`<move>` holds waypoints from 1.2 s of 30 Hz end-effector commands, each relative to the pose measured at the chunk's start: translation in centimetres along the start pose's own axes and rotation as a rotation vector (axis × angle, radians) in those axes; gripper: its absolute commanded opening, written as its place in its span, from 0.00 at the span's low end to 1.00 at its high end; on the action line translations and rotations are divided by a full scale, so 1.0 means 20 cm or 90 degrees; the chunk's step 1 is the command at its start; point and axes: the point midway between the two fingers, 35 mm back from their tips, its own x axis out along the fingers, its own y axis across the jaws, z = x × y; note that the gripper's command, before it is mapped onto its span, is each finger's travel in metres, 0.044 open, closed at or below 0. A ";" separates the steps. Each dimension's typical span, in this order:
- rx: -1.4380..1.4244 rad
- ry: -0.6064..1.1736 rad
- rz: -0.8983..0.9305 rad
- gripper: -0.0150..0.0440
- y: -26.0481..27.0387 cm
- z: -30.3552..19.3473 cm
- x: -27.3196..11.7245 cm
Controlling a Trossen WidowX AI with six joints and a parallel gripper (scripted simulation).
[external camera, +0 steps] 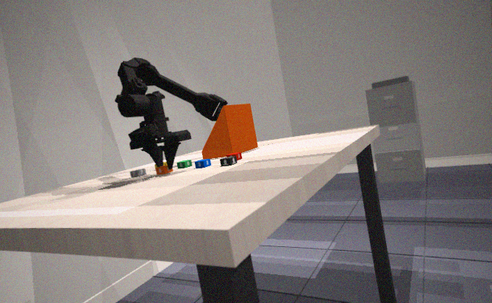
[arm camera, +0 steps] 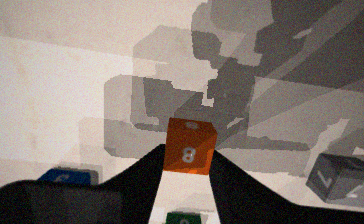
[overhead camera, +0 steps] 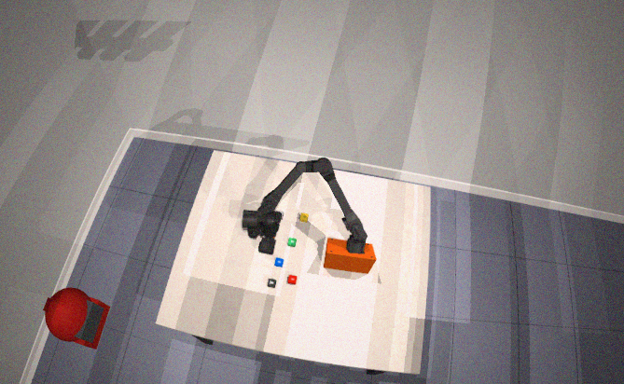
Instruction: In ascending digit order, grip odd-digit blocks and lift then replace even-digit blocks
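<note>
My gripper (external camera: pixel 166 168) (arm camera: pixel 187 152) is shut on the orange block (external camera: pixel 162 170) (arm camera: pixel 190 145), which shows an 8. The block is at or barely above the table; a gap beneath it cannot be made out. A grey block (external camera: pixel 137 173) (arm camera: pixel 333 179) showing a 7 stands to the right in the wrist view. A green block (overhead camera: pixel 292 241) (external camera: pixel 184 164) (arm camera: pixel 183 219) and a blue block (overhead camera: pixel 278 262) (external camera: pixel 202 163) (arm camera: pixel 68 176) are partly cut off or covered there. A yellow block (overhead camera: pixel 303 217), a red block (overhead camera: pixel 292 280) and a black block (overhead camera: pixel 271 283) have digits too small to read.
The orange wedge-shaped base (overhead camera: pixel 350 259) (external camera: pixel 240 129) carries the arm on the pale table (overhead camera: pixel 333 324) (external camera: pixel 187 216). The arm covers part of the table from above. A red object (overhead camera: pixel 68 314) and a grey cabinet (external camera: pixel 394 139) stand off the table.
</note>
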 end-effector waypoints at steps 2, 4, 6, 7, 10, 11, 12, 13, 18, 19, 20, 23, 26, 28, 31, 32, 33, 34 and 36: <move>0.003 -0.003 0.001 0.46 0.00 0.01 -0.04; 0.003 -0.002 0.000 0.46 0.00 0.00 -0.05; 0.003 -0.002 -0.001 0.46 0.00 0.00 -0.06; 0.003 -0.002 -0.001 0.46 0.00 0.00 -0.06; 0.003 -0.002 -0.001 0.46 0.00 0.00 -0.06; 0.003 -0.002 -0.001 0.46 0.00 0.00 -0.06; 0.003 -0.002 -0.001 0.46 0.00 0.00 -0.06; 0.003 -0.002 -0.001 0.46 0.00 0.00 -0.06; 0.003 -0.002 -0.001 0.46 0.00 0.00 -0.06; 0.003 -0.002 -0.001 0.46 0.00 0.00 -0.06; 0.003 -0.002 -0.001 0.46 0.00 0.00 -0.06; 0.003 -0.002 -0.001 0.46 0.00 0.00 -0.04; 0.003 -0.002 -0.002 0.46 0.00 0.00 -0.02; 0.003 -0.002 -0.002 0.46 0.00 0.00 0.00; 0.003 -0.002 -0.002 0.46 -0.01 0.00 0.01; 0.003 -0.002 -0.002 0.46 -0.01 0.00 0.02; 0.003 -0.002 -0.002 0.46 -0.01 0.00 0.02; 0.003 -0.002 -0.002 0.46 -0.01 0.00 0.02; 0.003 -0.002 -0.002 0.46 -0.01 0.00 0.02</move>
